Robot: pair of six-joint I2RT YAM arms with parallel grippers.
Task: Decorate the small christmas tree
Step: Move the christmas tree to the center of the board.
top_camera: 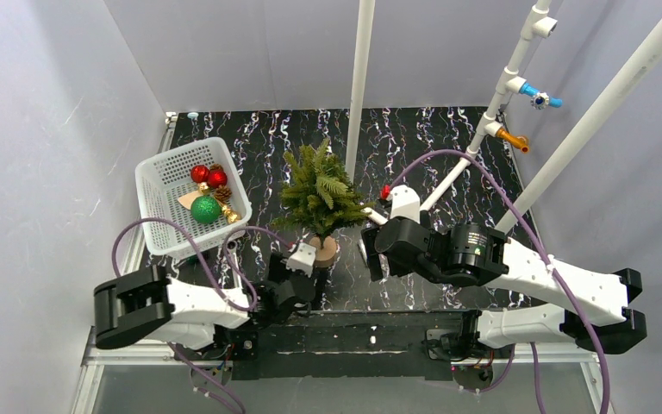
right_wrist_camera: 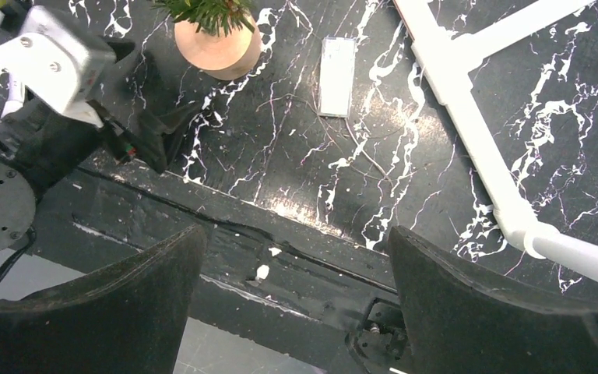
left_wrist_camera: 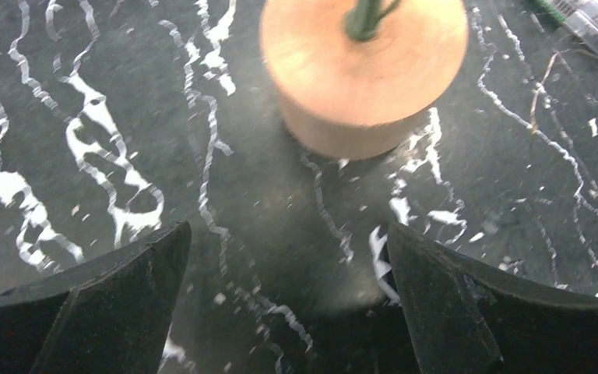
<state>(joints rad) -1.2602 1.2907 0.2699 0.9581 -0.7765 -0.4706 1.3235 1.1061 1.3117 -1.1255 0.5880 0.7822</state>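
Two fingers, left wrist view: we see the left gripper [left_wrist_camera: 288,232] released; its dark fingers [left_wrist_camera: 117,300] stand wide apart with only the bare black marbled table [left_wrist_camera: 86,132] between them
Tree foot, left wrist view: the small christmas tree [left_wrist_camera: 364,15] shows only its thin green trunk and its round wooden base [left_wrist_camera: 342,101]; the base stands just ahead of the fingers, apart from them; the picture is blurred
Right gripper, right wrist view: the right gripper [right_wrist_camera: 296,234] is released too; its fingers [right_wrist_camera: 483,312] spread above the table's near edge and hold nothing
Tree, right wrist view: the wooden base [right_wrist_camera: 218,51] stands at the upper left with green branches above it; the left arm's wrist [right_wrist_camera: 54,54] lies just left of it
Other things, right wrist view: a small clear packet [right_wrist_camera: 336,75] lies flat to the right of the base, apart from it; a white pipe frame [right_wrist_camera: 467,109] crosses the table further right
Tree, top view: we find the tree [top_camera: 321,191] upright near the middle of the table, between the two grippers; the left gripper [top_camera: 310,269] sits low by its foot; the right gripper [top_camera: 369,252] hangs just right of the foot
Basket, top view: a white basket [top_camera: 157,177] sits left of the tree, apart from it; red and green baubles [top_camera: 206,210] lie inside
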